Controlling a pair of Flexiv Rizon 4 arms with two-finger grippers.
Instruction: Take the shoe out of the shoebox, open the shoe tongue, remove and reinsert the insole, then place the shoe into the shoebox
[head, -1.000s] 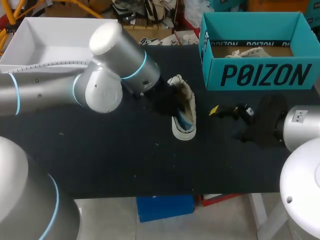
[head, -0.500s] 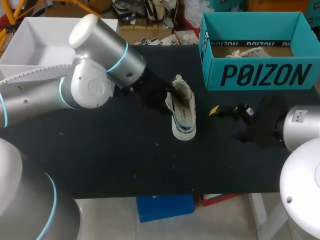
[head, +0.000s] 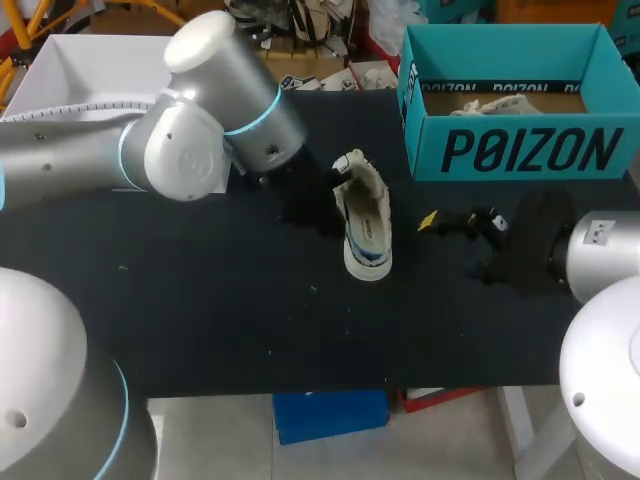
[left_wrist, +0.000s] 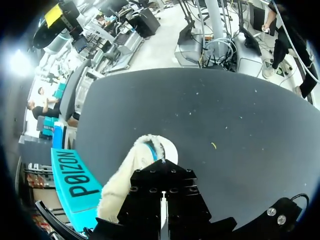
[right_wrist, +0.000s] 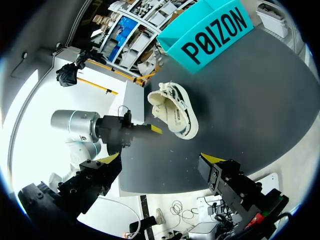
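Treat the first step as done: the shoe (head: 364, 222) is out of the teal shoebox (head: 520, 150) and lies on the black table (head: 200, 300) near it, while tongue, insole and return appear outstanding. The right wrist view shows you the right gripper (right_wrist: 160, 158) spread wide and empty, and the left gripper (right_wrist: 155, 129) close beside the shoe. The left wrist view shows that claw shut.
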